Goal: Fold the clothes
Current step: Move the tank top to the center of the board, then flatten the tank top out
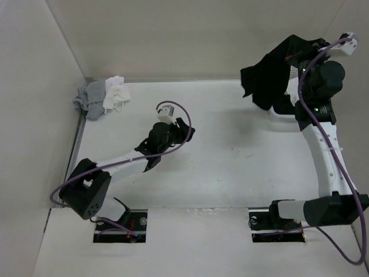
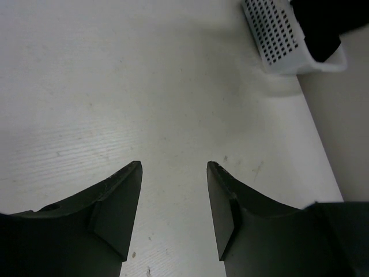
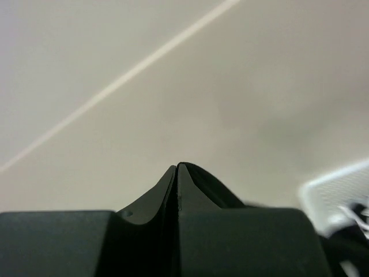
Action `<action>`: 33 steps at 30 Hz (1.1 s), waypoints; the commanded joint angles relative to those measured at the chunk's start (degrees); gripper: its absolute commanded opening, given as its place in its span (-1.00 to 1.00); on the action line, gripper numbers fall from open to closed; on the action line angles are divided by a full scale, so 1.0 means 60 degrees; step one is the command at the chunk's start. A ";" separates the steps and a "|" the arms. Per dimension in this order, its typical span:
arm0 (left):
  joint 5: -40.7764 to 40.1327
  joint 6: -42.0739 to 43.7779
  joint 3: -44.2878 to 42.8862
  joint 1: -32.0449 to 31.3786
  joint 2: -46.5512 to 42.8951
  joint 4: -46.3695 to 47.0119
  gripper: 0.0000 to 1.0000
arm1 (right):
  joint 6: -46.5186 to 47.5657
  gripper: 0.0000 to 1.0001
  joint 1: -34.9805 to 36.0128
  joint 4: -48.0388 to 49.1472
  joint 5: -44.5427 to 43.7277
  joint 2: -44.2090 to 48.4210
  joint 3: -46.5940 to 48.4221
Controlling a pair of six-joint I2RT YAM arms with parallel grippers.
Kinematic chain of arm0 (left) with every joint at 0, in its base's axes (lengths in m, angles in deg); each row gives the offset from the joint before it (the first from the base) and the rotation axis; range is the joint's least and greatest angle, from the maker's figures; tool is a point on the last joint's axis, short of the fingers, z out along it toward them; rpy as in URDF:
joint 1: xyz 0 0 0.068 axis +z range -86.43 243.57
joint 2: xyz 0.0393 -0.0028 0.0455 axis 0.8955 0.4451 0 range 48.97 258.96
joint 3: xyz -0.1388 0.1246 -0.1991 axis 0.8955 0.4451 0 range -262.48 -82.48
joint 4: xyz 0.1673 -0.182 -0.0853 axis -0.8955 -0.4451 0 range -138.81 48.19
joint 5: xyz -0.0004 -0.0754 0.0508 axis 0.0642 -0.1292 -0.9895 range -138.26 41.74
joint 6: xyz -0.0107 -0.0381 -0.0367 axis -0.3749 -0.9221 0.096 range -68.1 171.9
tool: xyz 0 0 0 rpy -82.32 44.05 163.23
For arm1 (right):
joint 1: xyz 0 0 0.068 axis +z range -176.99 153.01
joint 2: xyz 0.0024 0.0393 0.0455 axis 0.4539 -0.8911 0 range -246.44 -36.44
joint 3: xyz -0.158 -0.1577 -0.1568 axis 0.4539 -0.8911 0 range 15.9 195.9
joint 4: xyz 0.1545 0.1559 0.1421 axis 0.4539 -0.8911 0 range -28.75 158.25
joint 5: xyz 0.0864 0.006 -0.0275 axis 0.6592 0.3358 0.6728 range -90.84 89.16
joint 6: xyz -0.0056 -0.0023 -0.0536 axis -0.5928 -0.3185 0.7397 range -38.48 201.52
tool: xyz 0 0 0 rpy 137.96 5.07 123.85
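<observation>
Top external view: black top [image 1: 271, 75] hangs bunched at the desk's [image 1: 230, 150] two o'clock corner, apparently pinched by the pressed-together right fingers [image 3: 187, 184]. Left fingers [image 2: 115, 202] stand spread, empty. Thin, limp and light, it is probably best held by its shoulder straps.

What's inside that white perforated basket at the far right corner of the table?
The black top is held up by the right gripper, not resting in the white basket. Anything on the basket's floor cannot be clearly seen.
</observation>
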 commanded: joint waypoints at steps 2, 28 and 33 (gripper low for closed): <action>-0.0641 -0.0678 0.0446 0.1144 -0.1694 -0.0191 -0.06 | 0.0183 -0.89 0.1532 0.0145 0.1240 0.1218 -0.0102; -0.2516 0.0287 0.2353 -0.1327 -0.5037 -0.5562 -0.28 | -0.1237 -0.16 0.7525 -0.3306 -0.0237 0.3680 -0.8129; -0.2561 -0.1119 0.1605 -0.2307 -0.4948 -0.8394 -0.27 | -0.2964 0.02 0.9355 -0.7277 -0.1336 0.5538 -0.8922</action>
